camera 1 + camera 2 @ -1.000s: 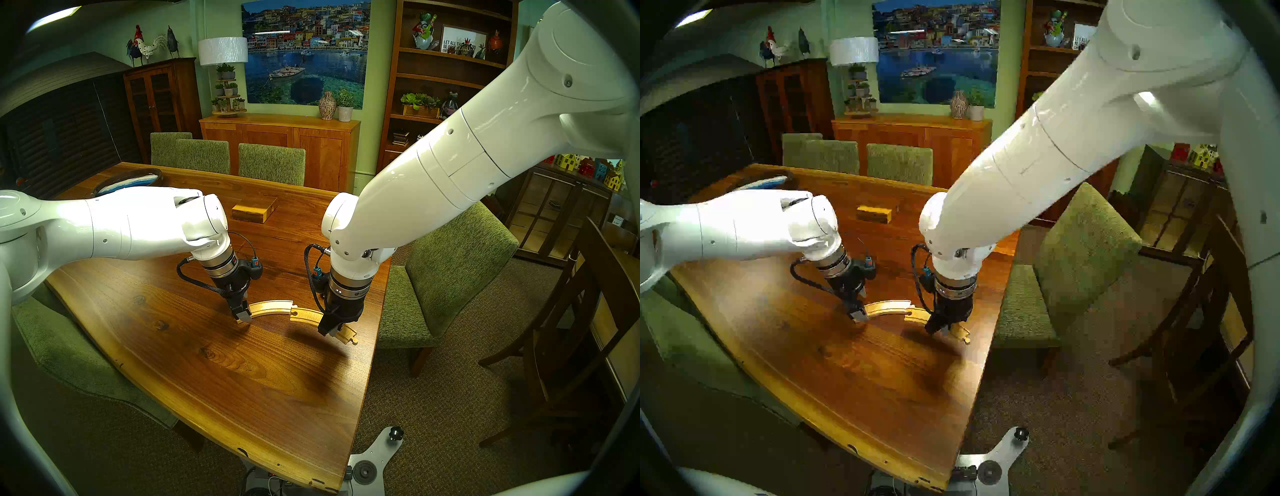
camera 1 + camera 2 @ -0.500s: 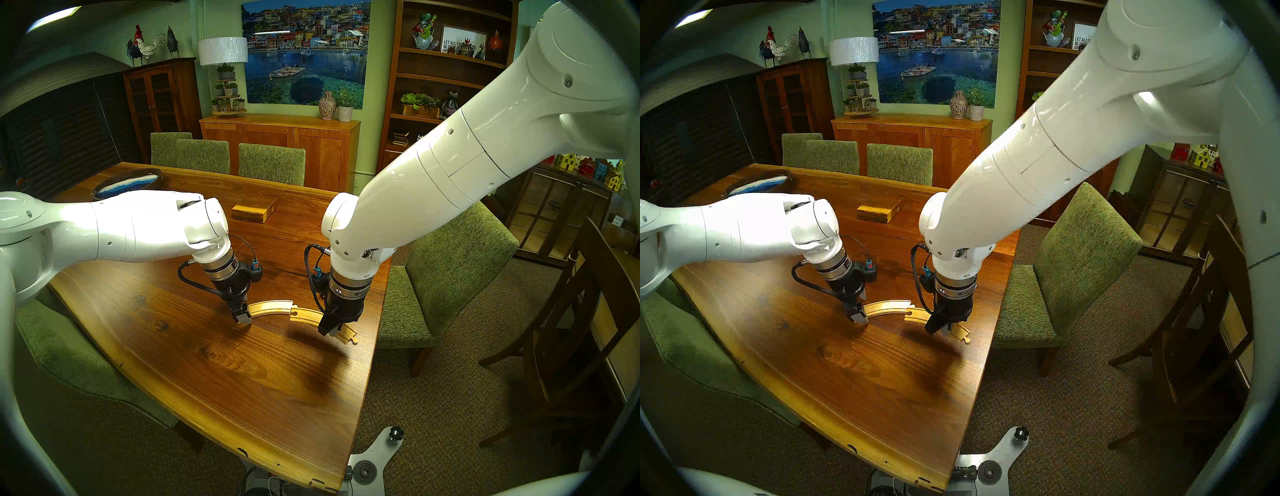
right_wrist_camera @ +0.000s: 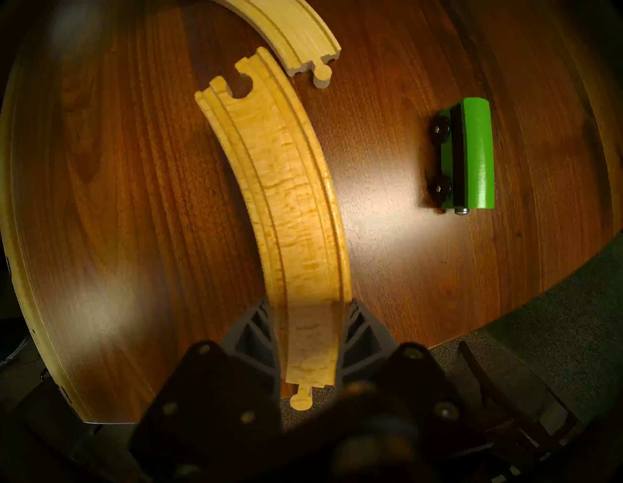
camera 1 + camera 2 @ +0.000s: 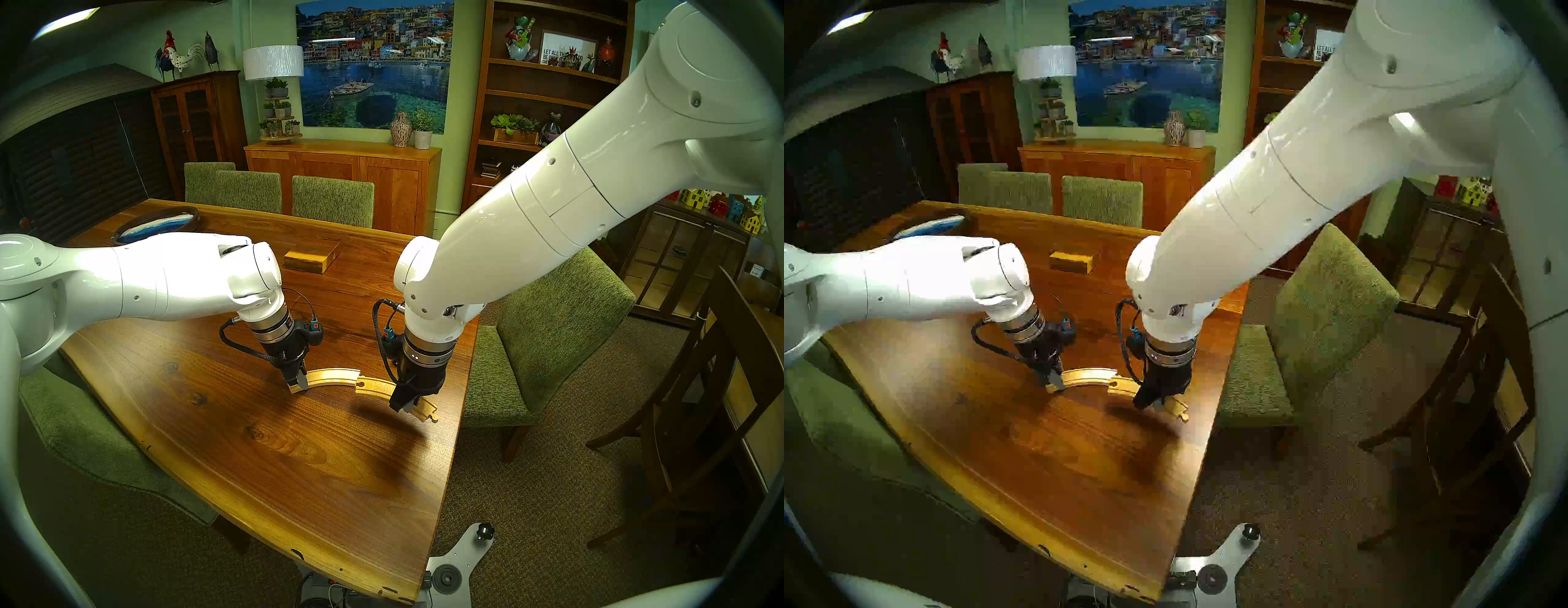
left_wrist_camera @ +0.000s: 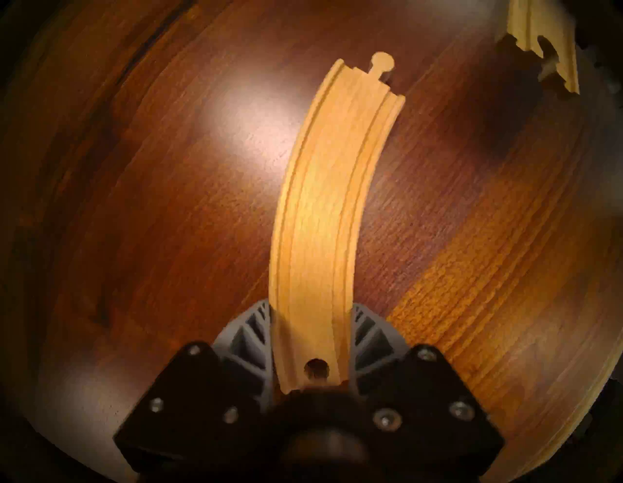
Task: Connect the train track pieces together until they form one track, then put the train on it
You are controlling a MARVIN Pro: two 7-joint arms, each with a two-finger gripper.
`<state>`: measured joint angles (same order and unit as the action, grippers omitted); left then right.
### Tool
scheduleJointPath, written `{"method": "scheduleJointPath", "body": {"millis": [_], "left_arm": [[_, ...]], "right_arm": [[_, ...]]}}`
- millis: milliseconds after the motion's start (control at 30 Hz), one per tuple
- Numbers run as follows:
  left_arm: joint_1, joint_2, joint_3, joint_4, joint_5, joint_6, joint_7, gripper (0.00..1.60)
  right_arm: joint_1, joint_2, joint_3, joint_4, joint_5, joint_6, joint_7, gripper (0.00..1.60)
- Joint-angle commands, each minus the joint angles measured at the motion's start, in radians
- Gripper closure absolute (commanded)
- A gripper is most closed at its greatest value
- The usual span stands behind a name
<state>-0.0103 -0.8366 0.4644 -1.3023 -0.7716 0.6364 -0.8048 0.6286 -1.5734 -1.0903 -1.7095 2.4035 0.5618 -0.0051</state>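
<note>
Left gripper [image 5: 312, 354] clamps the left track piece [image 5: 323, 209] at its socket end — peg pointing away; right gripper [image 3: 308, 340] grips the right track piece [image 3: 290, 189] near its peg end, socket just beside that peg, unjoined.

Track pieces [image 3: 296, 189] pale matt wood; table [image 4: 297, 467] glossy dark wood.

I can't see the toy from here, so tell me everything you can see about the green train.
The green train is a small bright green block with a rounded top, a black stripe along its side and two black wheels showing. It looks like painted wood. It stands upright on the wooden table, apart from both track pieces, with nothing touching it.
</note>
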Motion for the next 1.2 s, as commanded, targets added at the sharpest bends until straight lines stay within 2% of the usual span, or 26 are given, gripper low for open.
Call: {"method": "scheduleJointPath", "body": {"millis": [0, 767, 1167], "left_arm": [[-0.019, 0.011, -0.017, -0.023, -0.005, 0.045, 0.042, 1.6], [-0.015, 0.017, -0.028, -0.033, 0.002, 0.054, 0.049, 1.6], [-0.014, 0.017, -0.03, -0.033, 0.004, 0.055, 0.048, 1.6]], "right_arm": [[0.02, 0.009, 0.007, 0.01, 0.002, -0.002, 0.002, 1.6], [0.019, 0.009, 0.007, 0.012, 0.003, -0.001, 0.002, 1.6], [-0.013, -0.016, 0.013, 0.088, 0.021, 0.037, 0.01, 1.6]]}}
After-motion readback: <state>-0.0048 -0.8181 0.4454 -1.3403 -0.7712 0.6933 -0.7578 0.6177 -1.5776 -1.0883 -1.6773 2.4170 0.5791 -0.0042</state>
